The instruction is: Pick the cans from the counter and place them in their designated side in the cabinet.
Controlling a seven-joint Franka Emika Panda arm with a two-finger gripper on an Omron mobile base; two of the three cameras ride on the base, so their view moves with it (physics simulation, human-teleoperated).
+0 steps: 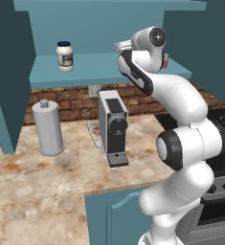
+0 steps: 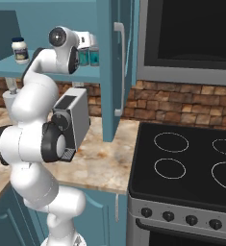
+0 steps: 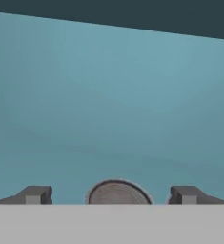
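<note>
Pulling the hand straight back and up looks like the best way to finish this step, so the fingers do not bump the can and tip it over. The gripper (image 3: 112, 196) has its two fingers (image 3: 35, 194) spread wide apart, one on each side of the can's (image 3: 117, 193) round silvery top, with gaps on both sides, so it seems to pinch nothing. From the right, two cans (image 2: 89, 56) stand side by side on the right part of the cabinet (image 1: 92, 67) shelf, right by the hand. They are small, teal-blue and upright, with darker bands. The white jar (image 1: 64, 56) sits well apart on the left of the shelf. No cans are seen on the counter (image 1: 32, 177), so the job looks nearly done.
</note>
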